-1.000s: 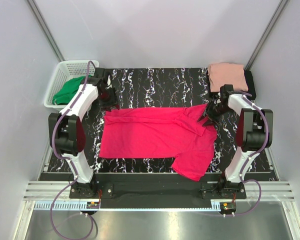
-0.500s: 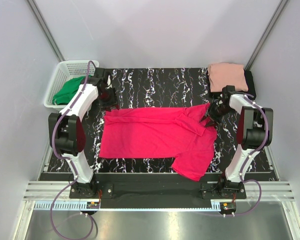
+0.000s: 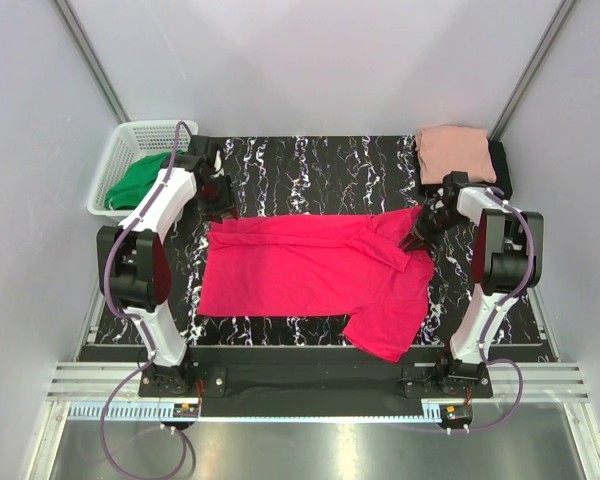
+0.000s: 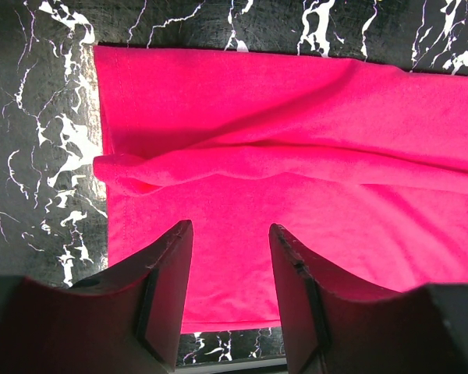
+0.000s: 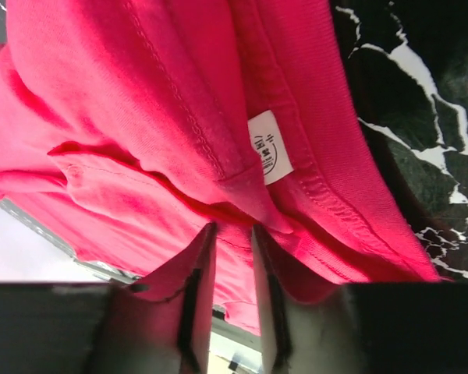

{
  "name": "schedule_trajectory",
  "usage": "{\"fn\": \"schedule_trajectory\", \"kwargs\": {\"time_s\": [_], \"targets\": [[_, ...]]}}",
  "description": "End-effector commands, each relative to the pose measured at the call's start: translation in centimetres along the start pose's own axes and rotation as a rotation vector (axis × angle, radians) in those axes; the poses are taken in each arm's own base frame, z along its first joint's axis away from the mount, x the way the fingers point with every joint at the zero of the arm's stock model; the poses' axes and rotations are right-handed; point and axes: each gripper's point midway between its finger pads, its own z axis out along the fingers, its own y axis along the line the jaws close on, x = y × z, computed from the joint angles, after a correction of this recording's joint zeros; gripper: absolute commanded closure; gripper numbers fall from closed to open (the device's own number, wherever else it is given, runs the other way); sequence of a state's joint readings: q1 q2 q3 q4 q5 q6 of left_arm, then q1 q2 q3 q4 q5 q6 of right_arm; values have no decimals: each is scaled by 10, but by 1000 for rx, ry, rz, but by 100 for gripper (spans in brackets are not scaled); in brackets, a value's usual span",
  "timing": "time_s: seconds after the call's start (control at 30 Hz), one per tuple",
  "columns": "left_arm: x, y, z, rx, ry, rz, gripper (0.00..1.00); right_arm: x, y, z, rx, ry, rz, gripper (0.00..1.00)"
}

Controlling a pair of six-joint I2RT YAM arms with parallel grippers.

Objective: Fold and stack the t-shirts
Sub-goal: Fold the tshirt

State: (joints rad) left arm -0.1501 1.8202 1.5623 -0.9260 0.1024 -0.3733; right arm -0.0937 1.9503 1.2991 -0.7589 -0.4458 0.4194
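Right pincer (image 5: 232, 231) sits at the collar end of the crimson shirt (image 3: 300, 270), its fingers set close with only a narrow slit between them. A ridge of cloth next to the label (image 5: 269, 146) lies right at the tips, but I cannot tell whether it is pinched. Left pincer (image 4: 230, 230) hangs with its fingers well apart and nothing between them, above the opposite end, near the far corner of the hem.

The shirt lies spread on the surface (image 3: 310, 160) with its long axis running left to right: hem toward the left arm, collar and a bunched sleeve toward the right. Each arm is therefore nearest its own end, and the fold likely depends on carrying both far corners toward the near edge together.

The salmon shirt (image 3: 455, 150) lies folded, seemingly on the black shirt (image 3: 500, 172), at the far right corner.
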Motion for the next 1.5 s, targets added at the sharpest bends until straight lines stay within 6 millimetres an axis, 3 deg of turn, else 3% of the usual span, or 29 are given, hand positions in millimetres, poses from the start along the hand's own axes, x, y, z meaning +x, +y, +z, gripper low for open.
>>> {"fn": "schedule_trajectory", "kwargs": {"time_s": [0.0,0.07,0.13,0.43,0.6,0.87,0.9,0.93,1.03,1.1,1.17,1.23,1.3,1.43,1.47], "targets": [[-5,-8,-6,31,-23,9,52,4,9,-13,-37,-4,-14,75],[-6,-8,-7,33,-29,6,52,8,8,-17,-29,-2,-14,94],[-7,-8,-7,33,-30,5,52,11,9,-22,-30,-5,-25,100],[1,-6,-11,33,-32,0,52,29,17,-45,-63,-16,-34,100],[5,-9,-18,41,-47,2,52,51,15,-58,-68,-2,-20,100],[12,-12,-32,56,-78,10,52,86,8,-64,-88,42,2,100],[12,-12,-32,55,-80,12,52,89,7,-64,-89,45,0,99],[15,-12,-31,54,-75,11,53,93,7,-64,-92,58,2,92],[19,-13,-33,56,-77,15,53,100,3,-61,-87,79,6,89],[20,-13,-34,56,-81,17,53,107,-1,-57,-76,97,13,83],[21,-14,-33,59,-80,20,53,111,-5,-54,-65,115,25,67],[21,-15,-33,61,-79,21,53,113,-8,-51,-55,126,27,66],[20,-15,-33,60,-80,21,53,108,-5,-53,-60,107,14,66],[20,-15,-31,59,-77,27,53,78,17,-64,-108,4,-13,68],[20,-15,-31,59,-75,28,53,72,20,-59,-113,11,-7,67]]}}
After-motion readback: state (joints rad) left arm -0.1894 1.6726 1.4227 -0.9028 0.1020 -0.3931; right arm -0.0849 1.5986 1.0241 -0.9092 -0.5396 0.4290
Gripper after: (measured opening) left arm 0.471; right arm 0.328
